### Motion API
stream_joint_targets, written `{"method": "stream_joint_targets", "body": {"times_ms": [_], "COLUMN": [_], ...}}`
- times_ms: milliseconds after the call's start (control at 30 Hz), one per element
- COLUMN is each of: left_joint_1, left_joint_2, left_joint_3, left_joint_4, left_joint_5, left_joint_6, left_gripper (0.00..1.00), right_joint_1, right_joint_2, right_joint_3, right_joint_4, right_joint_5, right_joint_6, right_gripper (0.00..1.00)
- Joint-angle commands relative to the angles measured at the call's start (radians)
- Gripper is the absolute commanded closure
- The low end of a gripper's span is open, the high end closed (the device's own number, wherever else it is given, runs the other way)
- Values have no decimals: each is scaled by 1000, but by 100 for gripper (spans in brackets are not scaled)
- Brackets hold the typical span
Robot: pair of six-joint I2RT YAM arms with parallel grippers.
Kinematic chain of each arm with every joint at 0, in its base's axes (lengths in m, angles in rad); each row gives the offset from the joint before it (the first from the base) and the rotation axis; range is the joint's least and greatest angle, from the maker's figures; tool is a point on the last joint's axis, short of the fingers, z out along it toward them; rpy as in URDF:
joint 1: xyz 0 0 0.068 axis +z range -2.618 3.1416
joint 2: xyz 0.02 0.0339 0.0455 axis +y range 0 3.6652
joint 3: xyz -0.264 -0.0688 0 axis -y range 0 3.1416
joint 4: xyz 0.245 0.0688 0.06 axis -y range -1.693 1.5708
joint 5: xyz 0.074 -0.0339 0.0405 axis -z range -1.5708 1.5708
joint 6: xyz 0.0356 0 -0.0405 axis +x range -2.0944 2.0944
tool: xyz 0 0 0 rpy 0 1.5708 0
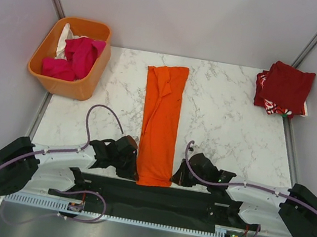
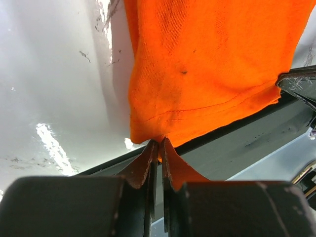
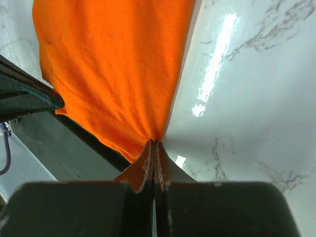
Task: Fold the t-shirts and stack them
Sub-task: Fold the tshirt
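My left tool [image 2: 158,144] and right tool [image 3: 154,143] are each clamped on a near corner of the orange t-shirt [image 1: 161,119], a long strip on the bench [image 1: 231,125]. Uneven lifting could pull the thin cloth out and skew the fold.

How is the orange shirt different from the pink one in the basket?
The orange shirt lies flat in a long strip on the table; the pink shirt is crumpled in the basket. The left gripper and right gripper pinch the orange shirt's near corners; no gripper holds the pink shirt. Both are plain, bright cloth.
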Motion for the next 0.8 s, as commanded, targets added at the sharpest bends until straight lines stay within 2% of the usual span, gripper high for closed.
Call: {"method": "stream_joint_targets", "body": {"times_ms": [0, 233, 400, 567, 633, 767], "left_joint_1": [-7, -7, -7, 19, 41, 152], "left_joint_2": [-13, -87, -104, -20, 19, 82], "left_joint_3": [13, 34, 213, 431, 472, 593], "left_joint_4": [20, -32, -156, -277, -282, -293], "left_joint_5": [-15, 14, -29, -78, -75, -46], "left_joint_6": [6, 12, 90, 173, 222, 302], "left_gripper": [91, 98, 98, 98, 98, 98], "right_joint_1": [5, 5, 2, -53, -106, -218], "right_joint_2": [-51, -162, -182, -93, -37, 51], "right_joint_3": [-21, 8, 192, 359, 442, 559], "right_joint_4": [-37, -119, -290, -380, -419, -442], "right_joint_5": [53, 30, 132, 181, 188, 172], "right_joint_6": [16, 44, 15, -66, -100, -174], "right_gripper": [100, 100, 100, 100, 100, 100]}}
